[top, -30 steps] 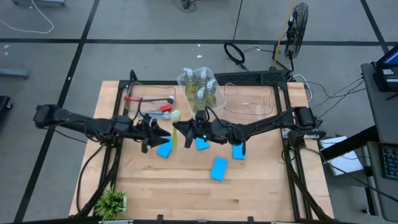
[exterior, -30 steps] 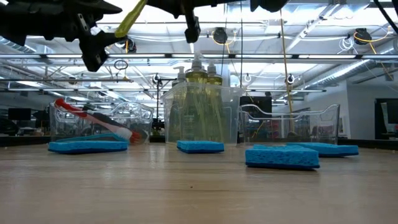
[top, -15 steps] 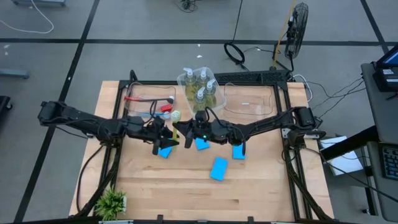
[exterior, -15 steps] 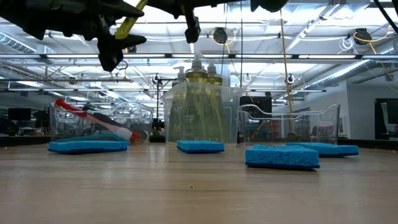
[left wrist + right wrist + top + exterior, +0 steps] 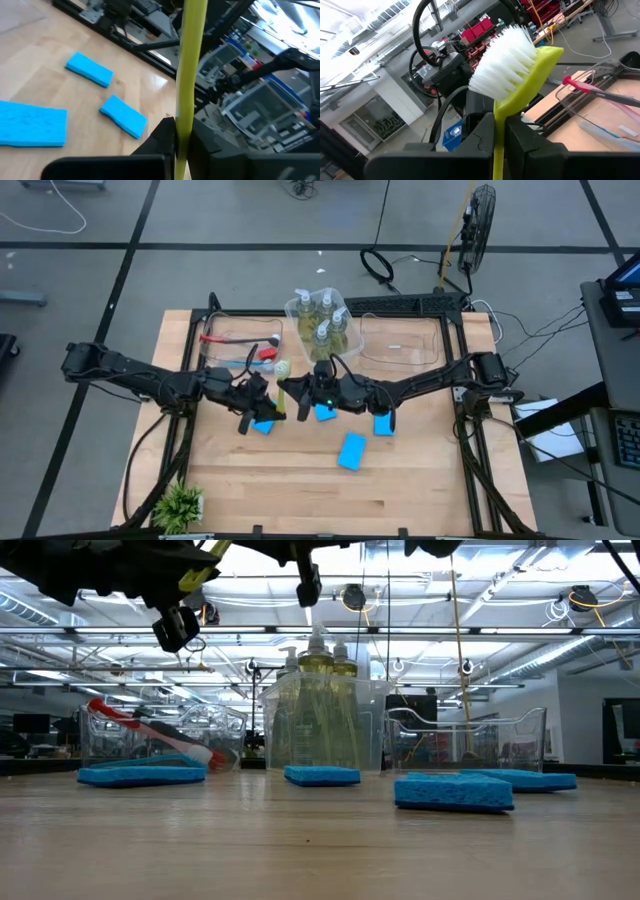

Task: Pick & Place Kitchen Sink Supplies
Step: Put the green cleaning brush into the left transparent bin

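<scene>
A yellow-green dish brush [image 5: 281,387] with white bristles [image 5: 504,59] hangs in the air over the table's middle, head toward the far edge. Both grippers are shut on it: my right gripper [image 5: 291,389] comes from the right, just behind the head, and my left gripper [image 5: 271,409] comes from the left, on the handle nearer its free end. Several flat blue sponges [image 5: 351,451] lie on the wood beneath and to the right. Clear pump bottles [image 5: 322,320] stand in a clear bin at the far middle. My left gripper pinches the brush's slim handle [image 5: 183,118] between its two fingers, coming about level from the table's left and lying across it. The handle runs on past the fingers, clear of the table. My right gripper pinches the brush's neck [image 5: 500,122] just behind the bristle head, between its two fingers, coming about level from the table's right. The head sticks out beyond the fingertips, and the brush is lifted clear.
A clear bin [image 5: 237,345] at the far left holds red and blue brushes. Another clear bin [image 5: 402,340] stands at the far right. A small green plant [image 5: 180,505] sits at the near left corner. Bare wood lies along the near edge.
My left gripper has gone toward the table's right, up to the brush's handle, and has shut on it. The brush and my right gripper have stayed where they were.
</scene>
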Motion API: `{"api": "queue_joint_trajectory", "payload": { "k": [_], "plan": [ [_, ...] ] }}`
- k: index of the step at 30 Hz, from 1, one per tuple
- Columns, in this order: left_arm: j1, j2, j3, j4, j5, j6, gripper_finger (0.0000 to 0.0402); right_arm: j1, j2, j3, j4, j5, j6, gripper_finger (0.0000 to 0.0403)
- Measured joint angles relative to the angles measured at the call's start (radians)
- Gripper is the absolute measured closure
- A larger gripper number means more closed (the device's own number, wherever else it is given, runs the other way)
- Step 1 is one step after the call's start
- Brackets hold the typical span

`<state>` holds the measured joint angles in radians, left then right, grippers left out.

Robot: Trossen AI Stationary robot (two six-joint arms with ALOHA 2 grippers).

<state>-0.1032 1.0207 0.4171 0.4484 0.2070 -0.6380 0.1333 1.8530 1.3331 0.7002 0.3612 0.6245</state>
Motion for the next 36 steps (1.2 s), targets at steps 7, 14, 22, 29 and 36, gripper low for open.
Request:
{"api": "queue_joint_trajectory", "payload": {
  "k": [7,14,22,29,36],
  "plan": [
    [0.0,0.0,0.0,0.0,0.019,-0.019,0.0382,0.012,0.0,0.0,-0.003,0.005,-0.011,0.0374],
    [-0.001,0.0,0.0,-0.004,0.019,-0.02,0.0382,0.015,0.0,0.0,-0.002,-0.02,-0.01,0.0323],
    [0.0,-0.009,0.0,-0.036,0.017,-0.02,0.0382,0.029,-0.001,0.0,-0.04,-0.023,-0.009,0.0278],
    [0.015,-0.105,0.0,-0.198,-0.024,0.0,0.0382,0.033,-0.001,0.0,-0.107,-0.034,0.022,0.0247],
    [0.072,-0.288,0.001,-0.525,-0.092,0.049,0.0382,0.034,-0.001,0.0,-0.115,-0.07,0.017,0.0234]
  ]
}}
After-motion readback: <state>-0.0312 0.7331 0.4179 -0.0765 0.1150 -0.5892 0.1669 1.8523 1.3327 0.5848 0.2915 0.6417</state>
